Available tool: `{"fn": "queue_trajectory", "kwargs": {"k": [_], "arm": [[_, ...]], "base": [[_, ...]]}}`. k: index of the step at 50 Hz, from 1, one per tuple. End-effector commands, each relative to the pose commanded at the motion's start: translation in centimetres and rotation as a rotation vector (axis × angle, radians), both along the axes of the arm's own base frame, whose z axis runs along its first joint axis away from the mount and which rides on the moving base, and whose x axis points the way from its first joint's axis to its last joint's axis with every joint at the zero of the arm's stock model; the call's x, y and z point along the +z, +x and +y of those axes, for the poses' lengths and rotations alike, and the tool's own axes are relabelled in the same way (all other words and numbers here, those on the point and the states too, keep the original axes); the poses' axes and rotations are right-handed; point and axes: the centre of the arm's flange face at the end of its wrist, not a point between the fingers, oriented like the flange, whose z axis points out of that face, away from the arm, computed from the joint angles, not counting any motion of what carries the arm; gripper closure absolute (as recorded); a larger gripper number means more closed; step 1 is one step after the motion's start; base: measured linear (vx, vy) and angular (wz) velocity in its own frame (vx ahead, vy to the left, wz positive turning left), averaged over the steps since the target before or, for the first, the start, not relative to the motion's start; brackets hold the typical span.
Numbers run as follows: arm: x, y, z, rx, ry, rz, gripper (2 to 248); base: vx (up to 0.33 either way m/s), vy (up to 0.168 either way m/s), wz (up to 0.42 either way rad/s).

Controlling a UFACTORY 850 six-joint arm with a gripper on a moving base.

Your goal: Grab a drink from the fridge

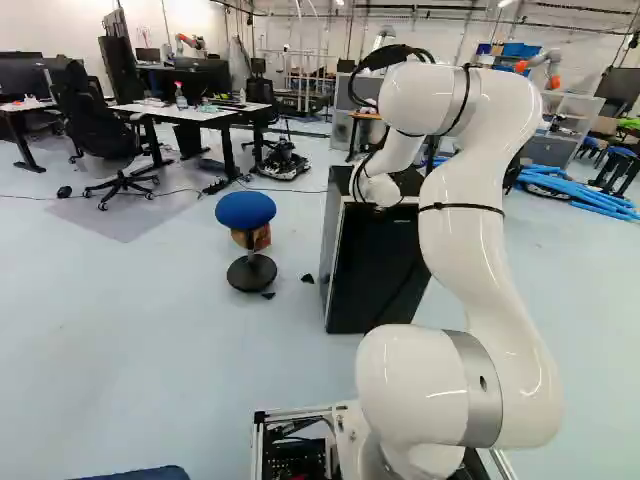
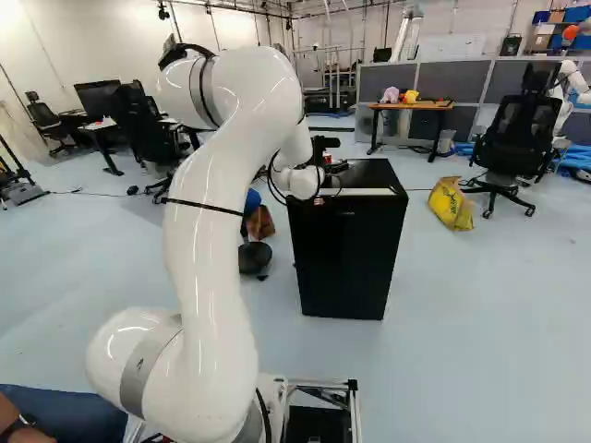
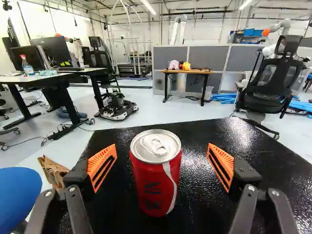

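Note:
In the right base view my gripper (image 2: 336,168) is just over the top of the black fridge (image 2: 346,254), partly hidden by the wrist. A small bit of the red can shows there. The wrist view has the gripper (image 3: 161,165) open, its orange-padded fingers standing wide on either side of the upright red can (image 3: 156,178), with a gap on both sides. The can stands on the fridge's dark, speckled top (image 3: 204,141). The fridge's front looks closed. In the left base view the fridge (image 1: 375,275) is partly behind my arm.
A blue stool (image 1: 246,210) with a brown bag behind it stands left of the fridge. Beyond are desks, an office chair (image 2: 522,138), a yellow bag (image 2: 451,204) on the floor and a wooden table (image 2: 411,106). Another robot (image 1: 540,62) is far back. A person's arm shows beside the base.

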Motion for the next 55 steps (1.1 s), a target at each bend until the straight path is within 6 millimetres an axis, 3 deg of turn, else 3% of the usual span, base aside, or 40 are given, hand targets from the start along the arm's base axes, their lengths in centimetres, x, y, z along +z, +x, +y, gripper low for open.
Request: {"fn": "queue_trajectory", "kwargs": {"k": [7,8,12,13,17,18,23,24,55], "arm": [[0.0,0.0,0.0,0.0,0.0,0.0,5],[0.0,0.0,0.0,0.0,0.0,0.0,38],[0.0,0.0,0.0,0.0,0.0,0.0,38],[0.0,0.0,0.0,0.0,0.0,0.0,76],[0.0,0.0,0.0,0.0,0.0,0.0,76],[0.0,0.0,0.0,0.0,0.0,0.0,115],[0.0,0.0,0.0,0.0,0.0,0.0,115],[0.0,0.0,0.0,0.0,0.0,0.0,151],[3.2,-0.1,0.0,0.0,-0.01,-0.045,152]], "base": [[0.0,0.0,0.0],[0.0,0.0,0.0],[0.0,0.0,0.0],[0.0,0.0,0.0],[0.0,0.0,0.0],[0.0,0.0,0.0],[0.0,0.0,0.0],[0.0,0.0,0.0],[0.0,0.0,0.0]]}}
